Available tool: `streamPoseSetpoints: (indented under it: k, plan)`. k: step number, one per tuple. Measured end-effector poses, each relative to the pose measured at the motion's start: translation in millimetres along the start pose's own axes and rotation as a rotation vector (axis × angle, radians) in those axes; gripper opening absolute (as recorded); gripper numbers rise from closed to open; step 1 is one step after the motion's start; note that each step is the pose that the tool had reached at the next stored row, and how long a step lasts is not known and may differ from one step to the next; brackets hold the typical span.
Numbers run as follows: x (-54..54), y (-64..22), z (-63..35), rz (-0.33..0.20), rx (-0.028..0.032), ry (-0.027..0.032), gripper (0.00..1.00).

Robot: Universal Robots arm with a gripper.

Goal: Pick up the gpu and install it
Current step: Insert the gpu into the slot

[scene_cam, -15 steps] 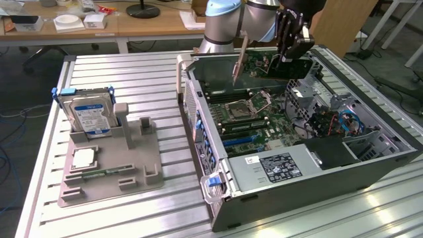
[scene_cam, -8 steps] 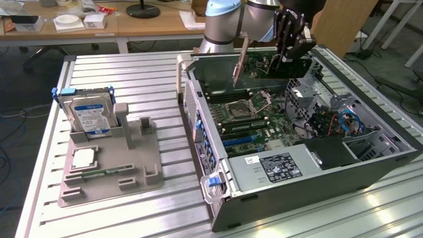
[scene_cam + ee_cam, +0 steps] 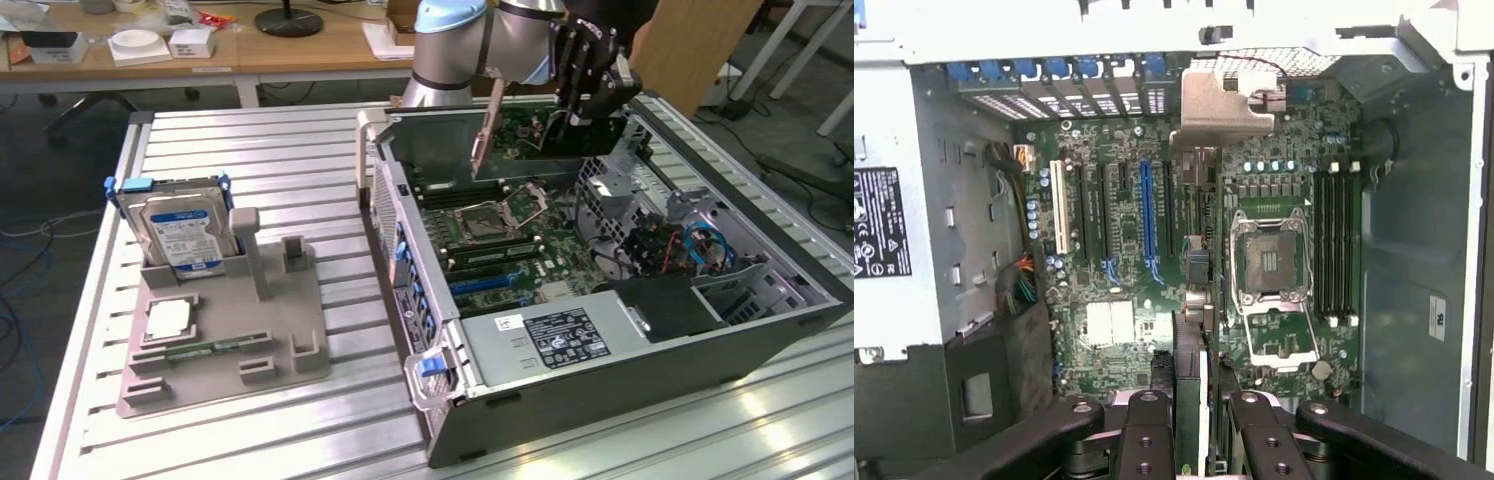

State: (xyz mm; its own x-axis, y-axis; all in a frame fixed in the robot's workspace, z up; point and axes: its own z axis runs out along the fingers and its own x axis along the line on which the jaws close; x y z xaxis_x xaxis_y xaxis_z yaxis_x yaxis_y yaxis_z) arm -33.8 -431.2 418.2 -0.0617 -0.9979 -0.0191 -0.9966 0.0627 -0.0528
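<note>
The gpu hangs edge-down above the open computer case, its metal bracket toward the exterior view's left. My gripper is shut on the card's upper edge. In the wrist view the gpu runs edge-on away from my gripper, with a black finger on either side and the bracket at the far end. Below it lies the motherboard with its blue slot and white slot. The card is clear of the slots.
A CPU socket and memory slots sit beside the slot area. The power supply fills the case's near end. On the aluminium table, a grey holder carries a hard drive and a green memory stick.
</note>
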Motion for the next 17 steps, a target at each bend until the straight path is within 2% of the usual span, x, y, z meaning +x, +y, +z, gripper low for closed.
streamPoseSetpoints:
  k: [7,17]
  plan:
    - [0.0,0.0,1.2,-0.051,-0.0002,-0.0028,0.26]
    - [0.0,0.2,3.4,-0.094,0.0085,-0.0056,0.26]
